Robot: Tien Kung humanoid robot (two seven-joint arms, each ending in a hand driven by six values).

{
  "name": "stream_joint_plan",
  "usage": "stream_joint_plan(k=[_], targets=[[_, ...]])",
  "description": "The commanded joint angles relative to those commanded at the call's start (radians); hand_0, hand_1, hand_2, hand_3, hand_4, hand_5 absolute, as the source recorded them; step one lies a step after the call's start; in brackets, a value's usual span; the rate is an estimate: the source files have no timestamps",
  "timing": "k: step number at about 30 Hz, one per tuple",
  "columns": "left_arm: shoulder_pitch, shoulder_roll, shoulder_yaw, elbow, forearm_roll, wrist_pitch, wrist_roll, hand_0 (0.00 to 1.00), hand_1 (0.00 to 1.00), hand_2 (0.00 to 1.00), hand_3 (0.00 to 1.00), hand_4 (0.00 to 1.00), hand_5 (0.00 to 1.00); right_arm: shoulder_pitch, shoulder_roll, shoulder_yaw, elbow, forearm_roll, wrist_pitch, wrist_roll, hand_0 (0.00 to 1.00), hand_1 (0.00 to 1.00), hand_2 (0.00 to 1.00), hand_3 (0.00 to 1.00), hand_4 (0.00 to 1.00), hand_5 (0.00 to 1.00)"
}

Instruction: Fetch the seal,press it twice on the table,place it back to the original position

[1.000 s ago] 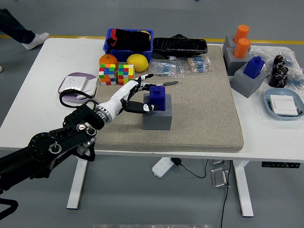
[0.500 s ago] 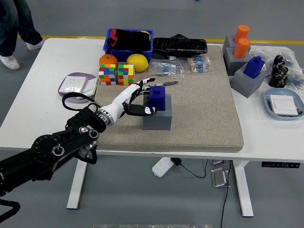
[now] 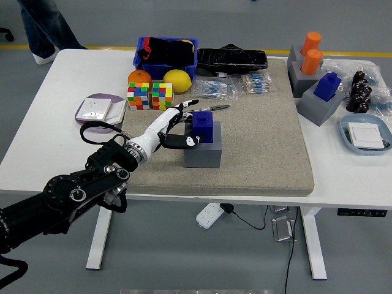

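The blue seal (image 3: 204,125) stands upright on its grey base (image 3: 203,153) on the grey mat (image 3: 263,141), left of the middle. My left hand (image 3: 185,124) is right against the seal's left side. Its white fingers (image 3: 182,107) are spread past the seal's upper left corner, and the thumb (image 3: 184,141) lies along its lower left. The hand is open and not closed on the seal. The right arm is out of view.
Two colour cubes (image 3: 150,96), an orange (image 3: 139,77), a lemon (image 3: 177,80) and a blue bin (image 3: 166,52) lie behind the hand. A purple-white plate (image 3: 100,108) is at the left. More seals on grey bases (image 3: 320,92) stand at the right. A person's legs (image 3: 43,27) are at the top left.
My left hand has edged slightly forward toward the seal. The person at the top left has walked to the right. The seal has not moved.
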Motion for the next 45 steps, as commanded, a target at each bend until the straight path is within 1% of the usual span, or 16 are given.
stream_joint_plan(k=[1,6,8,14,22,26,31,36,38,45], targets=[[0.0,-0.002,0.001,0.003,-0.003,0.004,-0.006,0.905,0.518,0.435,0.949,0.605,0.002,0.0,0.0,-0.001,0.0,0.001,0.0,0.0,0.789,0.699,0.677,0.64,0.772,0.519],[-0.001,-0.004,0.004,0.011,-0.016,0.018,-0.029,0.905,0.518,0.435,0.949,0.605,0.002,0.0,-0.002,0.0,0.001,0.002,-0.001,0.002,0.789,0.699,0.677,0.64,0.772,0.519],[-0.001,-0.004,0.003,0.01,-0.018,0.022,-0.036,0.908,0.514,0.42,0.941,0.592,0.002,-0.001,-0.002,0.002,0.001,0.002,-0.002,0.003,0.79,0.7,0.677,0.64,0.773,0.52],[0.0,-0.003,-0.006,0.006,-0.022,0.029,-0.05,0.903,0.512,0.412,0.934,0.589,0.002,-0.004,-0.002,0.004,0.001,0.002,-0.004,0.006,0.789,0.698,0.677,0.64,0.773,0.519],[0.004,0.0,-0.043,-0.012,-0.021,0.044,-0.072,0.906,0.511,0.407,0.932,0.587,0.002,-0.004,-0.002,0.006,0.002,0.002,-0.005,0.007,0.79,0.697,0.675,0.64,0.773,0.519],[0.007,0.007,-0.072,-0.007,-0.02,0.067,-0.097,0.906,0.511,0.405,0.931,0.589,0.002,-0.005,-0.001,0.009,0.002,0.001,-0.006,0.007,0.792,0.697,0.676,0.639,0.774,0.519],[0.009,0.024,-0.094,0.022,-0.018,0.106,-0.129,0.908,0.512,0.406,0.931,0.59,0.002,-0.006,-0.002,0.011,0.002,0.0,-0.006,0.008,0.79,0.698,0.676,0.639,0.774,0.52],[0.016,0.041,-0.08,0.068,-0.029,0.156,-0.166,0.908,0.512,0.406,0.931,0.59,0.002,-0.008,-0.001,0.012,0.002,0.0,-0.006,0.008,0.79,0.698,0.676,0.639,0.774,0.52],[0.023,0.042,-0.066,0.098,-0.034,0.181,-0.186,0.904,0.516,0.407,0.931,0.594,0.002,-0.009,0.0,0.013,0.002,0.0,-0.007,0.008,0.792,0.698,0.676,0.639,0.776,0.52],[0.045,0.038,-0.017,0.179,-0.093,0.23,-0.241,0.897,0.519,0.409,0.931,0.595,0.002,-0.009,0.003,0.014,0.003,-0.002,-0.007,0.009,0.791,0.698,0.675,0.639,0.776,0.52]])
